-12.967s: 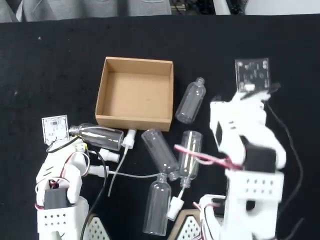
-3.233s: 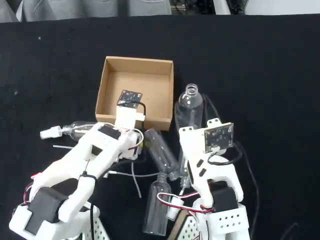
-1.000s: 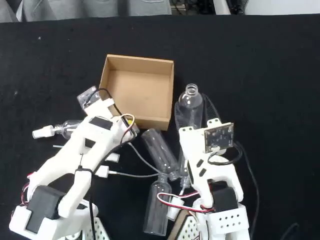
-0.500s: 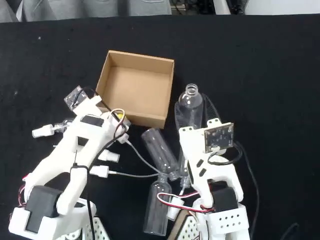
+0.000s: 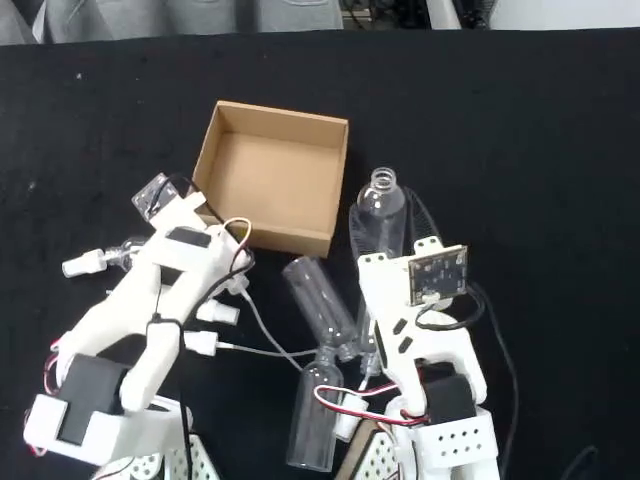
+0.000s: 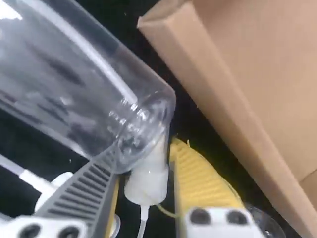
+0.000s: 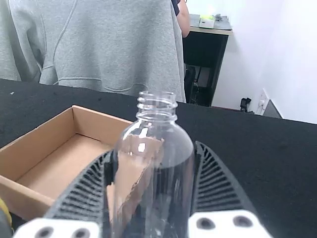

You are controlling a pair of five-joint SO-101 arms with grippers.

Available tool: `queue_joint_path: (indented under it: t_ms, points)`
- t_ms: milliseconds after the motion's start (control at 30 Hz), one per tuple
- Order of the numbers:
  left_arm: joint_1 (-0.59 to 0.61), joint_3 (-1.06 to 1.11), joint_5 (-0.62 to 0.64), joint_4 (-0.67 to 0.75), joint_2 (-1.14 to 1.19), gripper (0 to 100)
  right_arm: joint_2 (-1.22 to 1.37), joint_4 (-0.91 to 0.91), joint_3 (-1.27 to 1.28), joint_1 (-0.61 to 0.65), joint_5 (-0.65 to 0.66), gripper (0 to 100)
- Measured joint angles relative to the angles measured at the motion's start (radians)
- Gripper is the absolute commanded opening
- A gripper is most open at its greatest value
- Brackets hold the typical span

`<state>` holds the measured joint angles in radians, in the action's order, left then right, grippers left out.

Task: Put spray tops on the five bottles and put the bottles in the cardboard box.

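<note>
Black cloth covers the table [image 5: 560,150], and an open brown cardboard box [image 5: 275,185] sits on it, holding no bottles. Left of the box, a clear plastic capped bottle [image 5: 125,250] lies on its side, partly under the white left arm, its white spray head pointing away from the box. The left gripper [image 6: 143,153] is closing on a small white spray top [image 6: 146,181], which presses against the rounded end of a clear bottle body [image 6: 69,74] just beside the box wall. Near that arm, two loose white spray tops [image 5: 225,312] lie on the cloth, one with a thin dip tube trailing across it. The right gripper [image 7: 153,153] is clamped around an upright clear open-necked bottle [image 7: 156,144], held in the air just beside the box's corner. Between the arms, a clear empty bottle [image 5: 320,300] lies flat, and another uncapped bottle [image 5: 312,415] lies nearer the arm bases
</note>
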<state>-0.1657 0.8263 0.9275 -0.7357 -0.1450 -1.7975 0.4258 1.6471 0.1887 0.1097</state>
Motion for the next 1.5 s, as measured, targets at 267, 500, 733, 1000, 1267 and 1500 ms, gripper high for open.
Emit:
queue_joint_path:
  t_ms: [267,500,733,1000,1267,1500]
  points:
    - [-0.002,-0.034,-0.002,0.002,0.037,4,0.0,0.0,0.0,0.0,0.0,6.8]
    - [-0.002,-0.037,-0.002,0.002,0.038,3,0.0,0.0,0.0,0.0,0.0,6.8]
    - [-0.002,-0.018,0.0,-0.035,-0.02,3,0.0,0.0,0.0,0.0,0.0,6.7]
    - [-0.002,0.072,-0.006,-0.078,-0.212,3,0.0,0.0,0.0,0.0,0.0,6.5]
    - [0.003,0.184,-0.006,-0.078,-0.48,3,0.0,0.0,0.0,0.0,0.0,6.4]
    - [0.052,0.259,-0.002,-0.078,-0.69,3,0.0,0.0,0.0,0.0,0.0,6.4]
